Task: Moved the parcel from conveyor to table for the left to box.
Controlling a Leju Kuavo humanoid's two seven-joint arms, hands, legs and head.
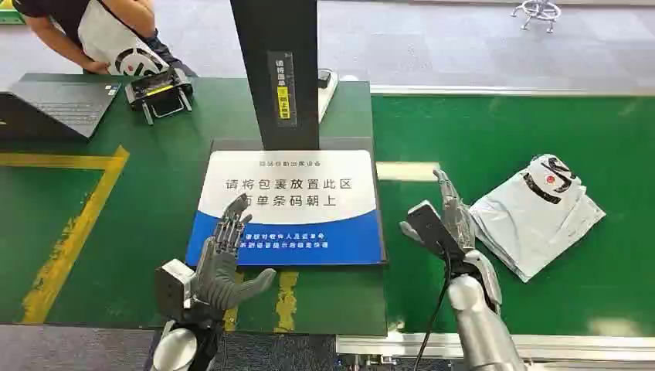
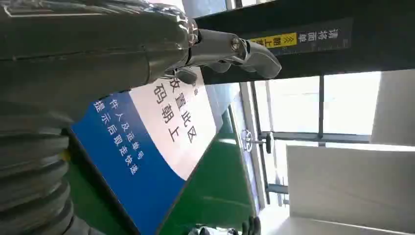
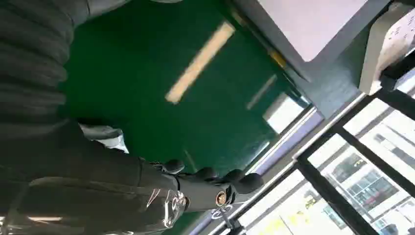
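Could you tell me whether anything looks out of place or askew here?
The parcel, a crumpled white bag, lies skewed on the green conveyor, not on the blue-and-white sign on the table. Both the left hand and the right hand hold nothing.

parcel (image 1: 537, 210) on conveyor (image 1: 510, 131), right of sign (image 1: 290, 209)

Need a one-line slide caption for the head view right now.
Both hands open, the right hand beside the white parcel on the green conveyor, the left hand over the blue-and-white placement sign.

Green bench (image 1: 154, 193) with yellow tape lines; grey tiled floor (image 1: 432, 42) beyond. Black post (image 1: 278, 69) stands mid-bench. Large black-framed windows (image 2: 342, 105), bright daylight.
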